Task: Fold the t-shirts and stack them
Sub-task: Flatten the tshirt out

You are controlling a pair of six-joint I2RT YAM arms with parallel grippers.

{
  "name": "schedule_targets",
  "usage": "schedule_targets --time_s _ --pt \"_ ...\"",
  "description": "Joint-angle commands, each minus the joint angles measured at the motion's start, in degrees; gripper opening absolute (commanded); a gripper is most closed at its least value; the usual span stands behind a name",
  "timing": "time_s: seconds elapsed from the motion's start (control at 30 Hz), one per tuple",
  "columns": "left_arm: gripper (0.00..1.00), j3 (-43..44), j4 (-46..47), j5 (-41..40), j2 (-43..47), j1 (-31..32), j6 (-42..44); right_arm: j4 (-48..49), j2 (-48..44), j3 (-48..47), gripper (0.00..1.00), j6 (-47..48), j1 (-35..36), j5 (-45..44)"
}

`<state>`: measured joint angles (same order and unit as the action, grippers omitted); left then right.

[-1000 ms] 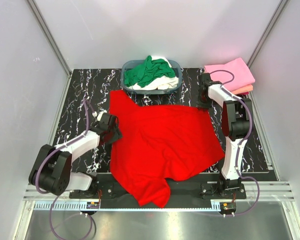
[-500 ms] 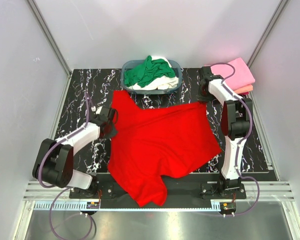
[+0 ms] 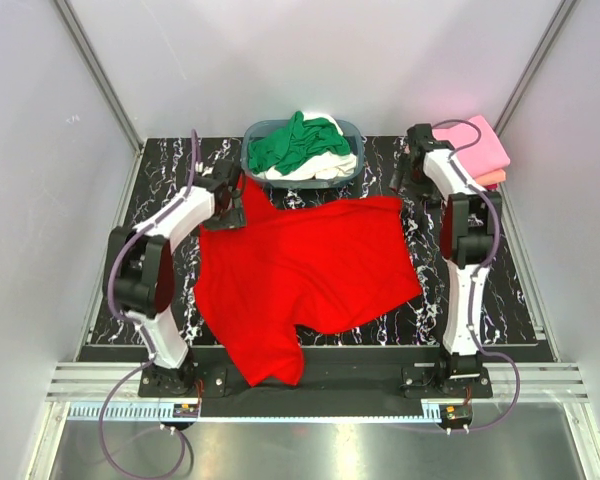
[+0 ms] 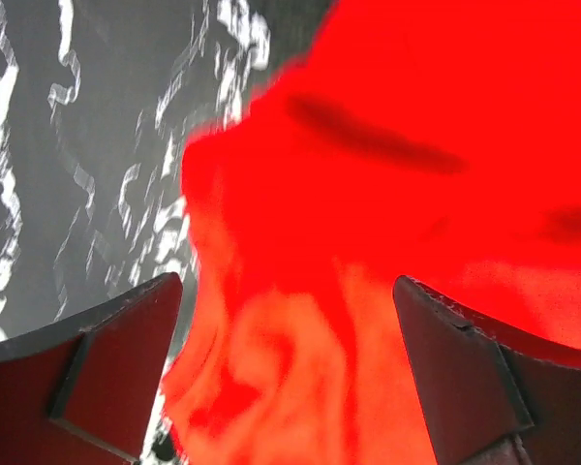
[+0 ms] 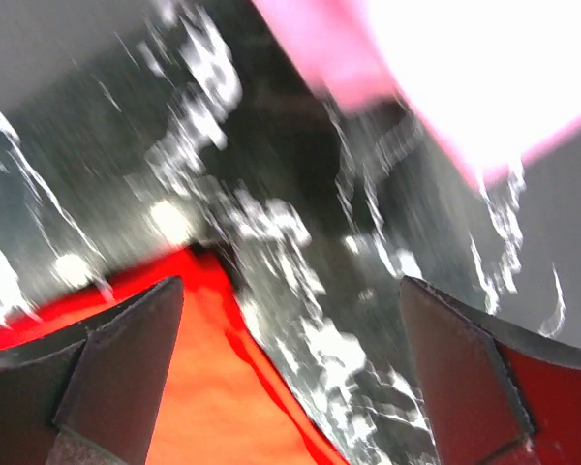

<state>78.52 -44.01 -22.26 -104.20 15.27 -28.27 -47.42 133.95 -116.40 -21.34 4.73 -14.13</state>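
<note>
- Top external view: the red t-shirt (image 3: 305, 275) lies spread but skewed on the black marbled table (image 3: 150, 240), between the two arms. One part points at the far left and another trails toward the near edge.
- The left gripper (image 3: 230, 205) hangs over the shirt's far-left part. In its wrist view the fingers (image 4: 107, 349) stand spread wide, with rumpled red cloth below and between them, and nothing is pinched.
- The right gripper (image 3: 405, 170) is at the shirt's far-right corner, also spread wide and empty. In its wrist view it is over bare table just beside the red edge.
- A green t-shirt (image 3: 295, 140) and a white t-shirt (image 3: 315, 170) are heaped in the basket (image 3: 252, 160) at the far middle. A folded pink t-shirt (image 3: 475, 145) lies on a salmon t-shirt (image 3: 492, 179) at the far right.
- Risk, as I judge it: the cloth under the left fingers is bunched, so closing there could catch two layers and fold in a crease.
- The right fingers sit off the fabric, so a straight close could miss the corner.
- The right gripper is near the folded pile, so a wide swing could nudge it.
</note>
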Motion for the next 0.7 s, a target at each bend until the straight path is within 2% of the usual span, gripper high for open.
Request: schedule_targets --time_s 0.0,0.07,0.13,0.23,0.27,0.33,0.4,0.57,0.67 --pt "0.99 -5.37 -4.51 -0.51 13.99 2.92 0.59 5.1 -14.74 15.6 1.0 -2.38 0.28 -0.82" --pt "0.99 -10.11 -3.28 2.03 16.91 3.28 0.15 9.51 -22.39 22.67 0.97 -3.61 0.37 3.48" --pt "0.97 -13.38 -1.97 3.62 20.42 3.63 -1.17 11.9 -27.83 32.14 0.9 -6.06 0.54 8.64" --pt "0.94 -21.11 3.74 9.76 25.0 4.94 -3.1 16.03 -32.42 42.79 0.81 -7.3 0.98 13.5" --pt "0.94 -23.22 8.28 14.74 25.97 5.82 -3.28 17.17 -33.22 45.1 0.79 -7.31 1.07 13.78" --pt "0.94 -27.62 11.04 16.11 27.12 7.05 -4.77 19.29 -33.67 50.1 0.7 -7.31 1.24 17.1" --pt "0.94 -30.17 15.43 17.77 25.55 8.11 -5.74 20.52 -33.06 53.27 0.61 -7.22 1.42 19.31" --pt "0.93 -32.37 19.65 20.41 18.52 8.11 -7.23 17.55 -29.54 54.09 0.52 -5.82 1.6 21.69" --pt "0.89 -34.39 20.01 21.38 16.49 8.37 -8.2 15.35 -30.32 55.48 0.38 -5.99 1.77 21.86"
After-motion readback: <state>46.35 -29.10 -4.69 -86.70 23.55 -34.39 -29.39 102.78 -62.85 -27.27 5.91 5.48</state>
